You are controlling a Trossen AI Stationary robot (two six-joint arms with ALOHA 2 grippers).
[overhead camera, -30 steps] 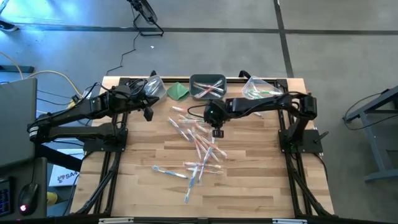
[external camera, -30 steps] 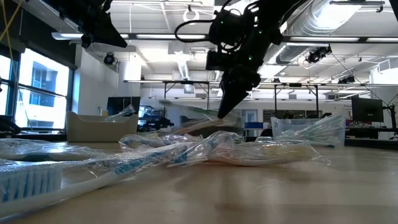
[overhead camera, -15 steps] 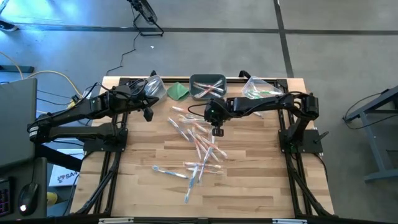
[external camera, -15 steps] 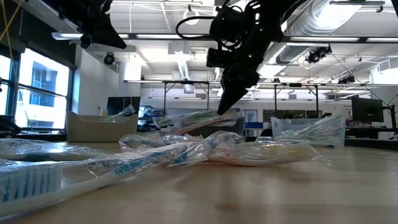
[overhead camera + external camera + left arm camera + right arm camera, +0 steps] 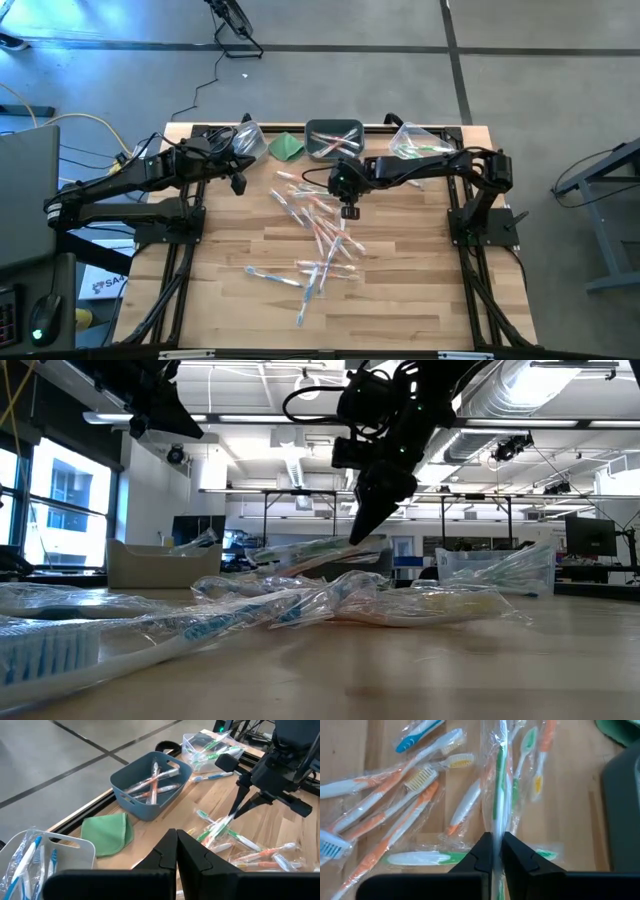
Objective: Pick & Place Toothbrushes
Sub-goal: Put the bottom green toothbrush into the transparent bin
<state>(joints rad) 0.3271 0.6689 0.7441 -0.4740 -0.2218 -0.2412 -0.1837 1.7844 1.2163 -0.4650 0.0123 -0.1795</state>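
The right gripper is pinching a green toothbrush by one end, lifting it clear of the pile, probably bound for the clear bin of green brushes. The left gripper, fingers clenched empty, is waiting at ten o'clock.

Bench: pale wood-plank top on a dark frame, both arm bases fixed at its left and right sides. Centre of top: loose scatter of wrapped toothbrushes, approx. diagonal spread from far-centre toward near-centre, blue, green and orange parts, many overlapping. Far edge, L to R: clear bin w/ blue brushes inside; folded green cloth just beside it; grey-blue bin w/ orange brushes inside; clear bin w/ green brushes inside, near far R corner. Near-side strip of top bare wood. All bins upright, resting flat on the top.
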